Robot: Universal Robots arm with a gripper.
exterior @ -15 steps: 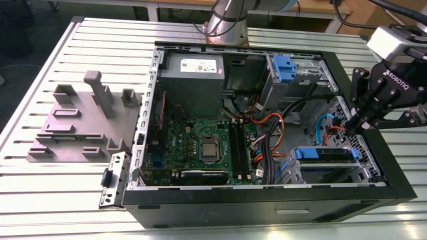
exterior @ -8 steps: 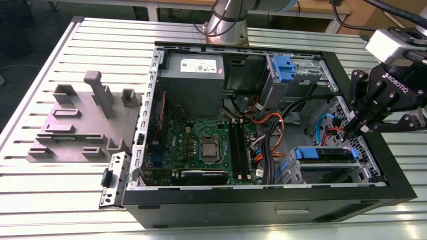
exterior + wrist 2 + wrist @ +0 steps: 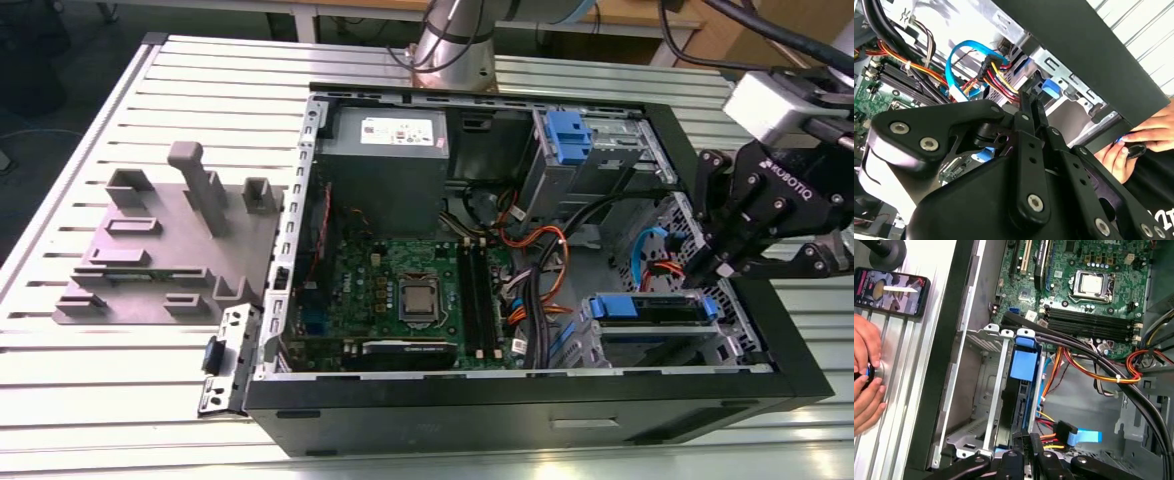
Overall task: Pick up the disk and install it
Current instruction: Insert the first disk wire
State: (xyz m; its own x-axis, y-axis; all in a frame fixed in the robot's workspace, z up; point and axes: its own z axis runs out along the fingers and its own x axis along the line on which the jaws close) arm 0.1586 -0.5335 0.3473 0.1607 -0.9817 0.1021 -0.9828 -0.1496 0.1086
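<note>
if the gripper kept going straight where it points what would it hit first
Most likely the blue-framed flat metal disk in the grey metal drive cage, right ahead of the black gripper, though depth is unclear.

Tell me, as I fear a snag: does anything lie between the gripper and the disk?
Nothing visible does. The gripper sits right at the disk in the drive cage; red and yellow wires run close beside it.

Robotics laboratory bench. The setting is indicated by a slotted aluminium table on which an opened computer case, a grey fixture block and the arm's base are set.
</note>
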